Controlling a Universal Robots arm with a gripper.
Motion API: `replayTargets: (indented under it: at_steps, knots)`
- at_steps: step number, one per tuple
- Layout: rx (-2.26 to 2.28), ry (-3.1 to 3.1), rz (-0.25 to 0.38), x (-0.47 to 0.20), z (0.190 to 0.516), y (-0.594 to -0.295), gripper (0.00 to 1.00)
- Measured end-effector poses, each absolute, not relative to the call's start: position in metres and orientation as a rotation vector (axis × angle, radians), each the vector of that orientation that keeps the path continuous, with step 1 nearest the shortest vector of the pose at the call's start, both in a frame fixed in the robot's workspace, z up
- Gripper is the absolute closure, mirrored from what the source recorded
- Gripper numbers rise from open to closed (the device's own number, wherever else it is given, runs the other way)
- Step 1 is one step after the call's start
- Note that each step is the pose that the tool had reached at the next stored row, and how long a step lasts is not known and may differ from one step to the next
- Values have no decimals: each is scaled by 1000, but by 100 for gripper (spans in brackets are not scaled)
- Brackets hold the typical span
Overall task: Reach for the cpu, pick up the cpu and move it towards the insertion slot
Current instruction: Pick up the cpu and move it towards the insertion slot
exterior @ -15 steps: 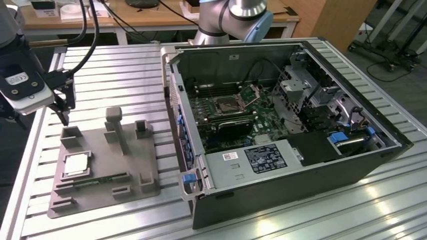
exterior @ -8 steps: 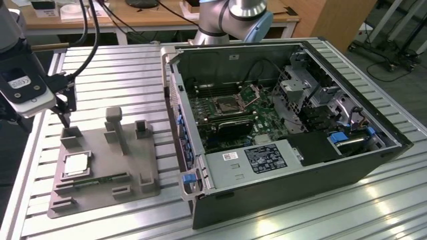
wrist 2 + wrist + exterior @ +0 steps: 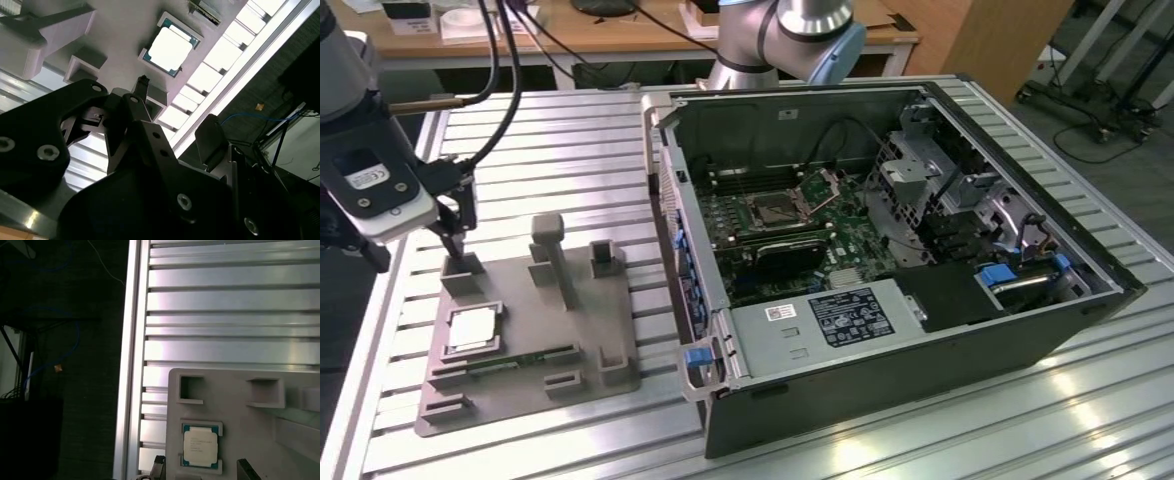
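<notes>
Lying in the grey tray [image 3: 587, 335], the cpu [image 3: 474, 328] sits apart from the gripper [image 3: 451, 228]'s spread fingers [image 3: 158, 466].

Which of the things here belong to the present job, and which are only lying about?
Belong to the job:
- cpu, lying in the grey tray
- insertion slot, inside the open computer case
- gripper, open, close to the tray

Only lying about:
- memory stick, in the same tray
- slatted metal table
</notes>
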State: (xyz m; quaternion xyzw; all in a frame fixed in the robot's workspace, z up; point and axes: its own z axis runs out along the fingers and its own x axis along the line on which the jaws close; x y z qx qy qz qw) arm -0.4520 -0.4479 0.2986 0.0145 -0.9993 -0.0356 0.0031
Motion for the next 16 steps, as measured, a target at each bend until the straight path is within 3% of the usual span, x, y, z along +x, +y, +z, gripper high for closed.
replayTargets:
  at_steps: [16]
  knots:
    - [46,-3133,-112,-452,272,-448,35]
